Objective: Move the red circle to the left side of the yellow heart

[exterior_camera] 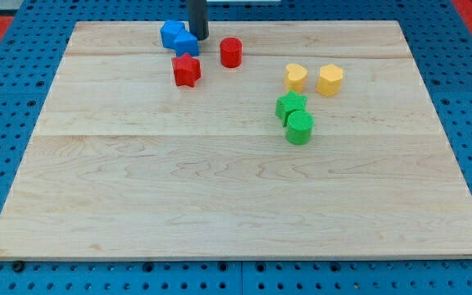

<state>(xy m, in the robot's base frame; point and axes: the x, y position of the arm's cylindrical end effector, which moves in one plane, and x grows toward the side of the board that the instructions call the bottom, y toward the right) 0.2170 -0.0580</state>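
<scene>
The red circle (231, 52) stands near the view's top, left of centre. The yellow heart (296, 78) lies to its right and a little lower, with a clear gap between them. My tip (198, 37) is at the view's top, just left of the red circle and touching or nearly touching the right side of the blue blocks. The rod runs up out of the frame.
Two blue blocks (178, 38) sit together at the top left of my tip. A red star (186, 70) lies below them. A yellow hexagon (330, 79) is right of the heart. A green star (291, 106) and a green circle (299, 128) sit below the heart.
</scene>
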